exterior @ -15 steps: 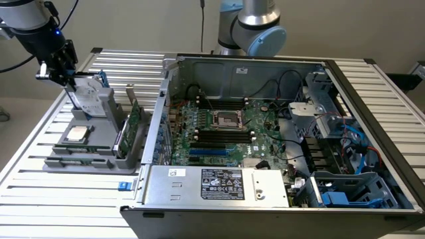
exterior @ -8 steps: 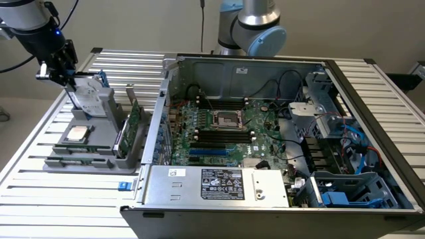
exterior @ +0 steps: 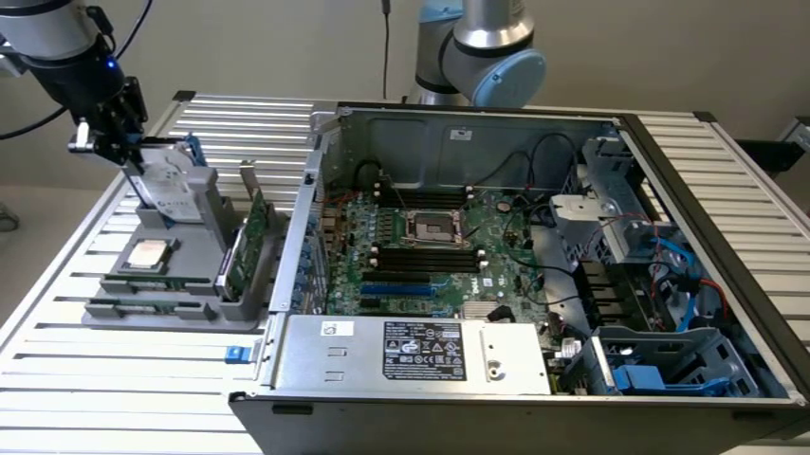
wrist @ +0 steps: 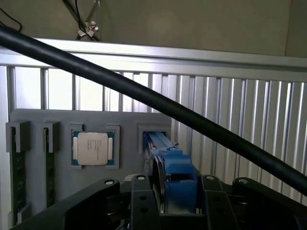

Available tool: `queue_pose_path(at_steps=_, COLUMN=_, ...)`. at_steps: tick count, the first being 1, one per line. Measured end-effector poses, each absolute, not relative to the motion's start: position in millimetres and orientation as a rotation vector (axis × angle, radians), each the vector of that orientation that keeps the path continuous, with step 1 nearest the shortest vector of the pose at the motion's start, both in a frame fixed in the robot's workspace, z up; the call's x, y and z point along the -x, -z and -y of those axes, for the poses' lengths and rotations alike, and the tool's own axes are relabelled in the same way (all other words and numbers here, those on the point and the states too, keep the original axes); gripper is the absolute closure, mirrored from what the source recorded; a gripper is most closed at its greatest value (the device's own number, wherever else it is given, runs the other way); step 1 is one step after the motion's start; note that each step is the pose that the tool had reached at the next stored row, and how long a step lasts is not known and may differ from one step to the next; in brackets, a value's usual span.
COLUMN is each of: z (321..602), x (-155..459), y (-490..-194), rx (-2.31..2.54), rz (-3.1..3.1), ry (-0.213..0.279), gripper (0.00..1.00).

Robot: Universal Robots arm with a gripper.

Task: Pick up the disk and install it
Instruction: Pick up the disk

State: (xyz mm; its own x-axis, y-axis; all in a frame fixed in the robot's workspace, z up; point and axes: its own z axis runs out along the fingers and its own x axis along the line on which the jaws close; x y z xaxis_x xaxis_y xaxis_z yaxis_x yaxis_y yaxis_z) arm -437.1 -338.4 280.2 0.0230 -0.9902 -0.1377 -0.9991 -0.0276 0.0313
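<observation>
The disk point(exterior: 174, 190), a silver drive with a white label in a blue carrier, stands on edge at the upright slot of the grey holder point(exterior: 152, 308) on the exterior view's left. My gripper point(exterior: 127, 152) is shut on its upper end. In the wrist view the blue carrier point(wrist: 173, 167) sits between my black fingers point(wrist: 141, 199), and its far end reaches into the holder's slot point(wrist: 154, 136). Whether it has lifted clear of the slot I cannot tell.
The holder also carries a square silver processor chip point(exterior: 148, 252) and an upright green circuit card point(exterior: 253, 237). An open computer case point(exterior: 506, 256) fills the middle and right of the slatted table, with blue drive bays point(exterior: 671, 365) at its near right corner. A black cable point(wrist: 168, 110) crosses the wrist view.
</observation>
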Motion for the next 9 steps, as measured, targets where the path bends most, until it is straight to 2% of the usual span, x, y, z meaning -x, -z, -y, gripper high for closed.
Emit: queue_pose_path(at_steps=9, z=338.4, x=437.1, y=-279.8, rx=2.195, rz=-2.142, ry=-0.195, gripper=0.65)
